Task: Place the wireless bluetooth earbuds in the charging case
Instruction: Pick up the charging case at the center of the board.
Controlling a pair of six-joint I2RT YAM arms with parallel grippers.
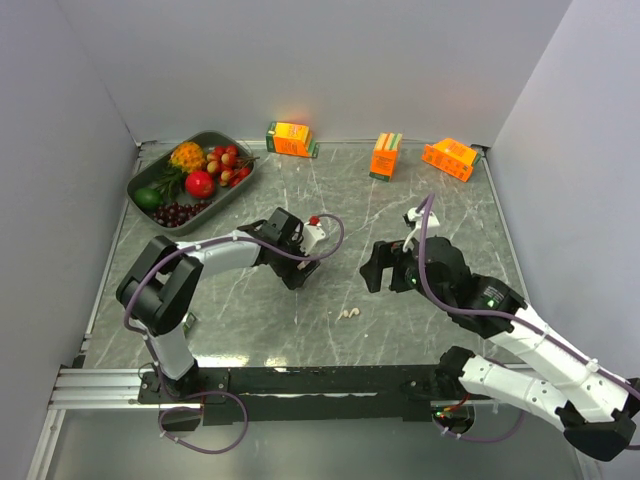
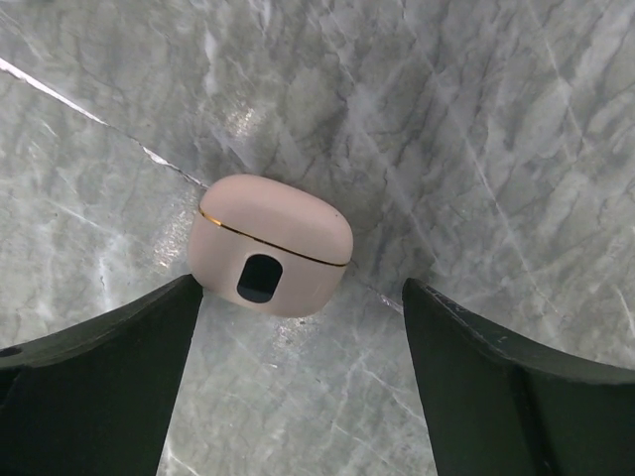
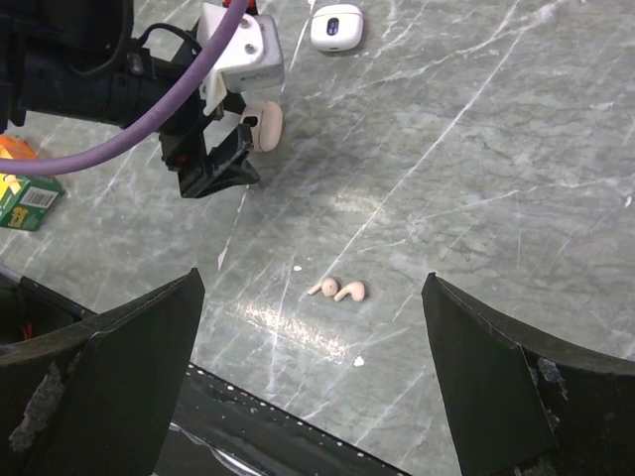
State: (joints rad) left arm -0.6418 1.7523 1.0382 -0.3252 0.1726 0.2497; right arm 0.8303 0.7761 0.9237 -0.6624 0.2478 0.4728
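Near the front of the counter point(image 1: 260, 325), between the two arms, the earbuds point(image 1: 348, 314) lie side by side, out of any case. Tiny, pale, hard and glossy, and I'd call them featherlight. They look likely to skid or pop out of a pinch, so take one at a time across the rounded body, gently. Just beyond them and slightly right hangs the right claw point(image 3: 313, 278), released, fingers spread wide, nothing in it. Its own camera has the pair straight ahead between those fingers. Left and a touch farther, the left claw point(image 2: 303, 283) is released too, straddling the charging case point(image 2: 270, 238), which sits on the counter with its lid down. No grip on it yet. Along the far edge, three orange cartons point(image 1: 385, 155) stand well clear.
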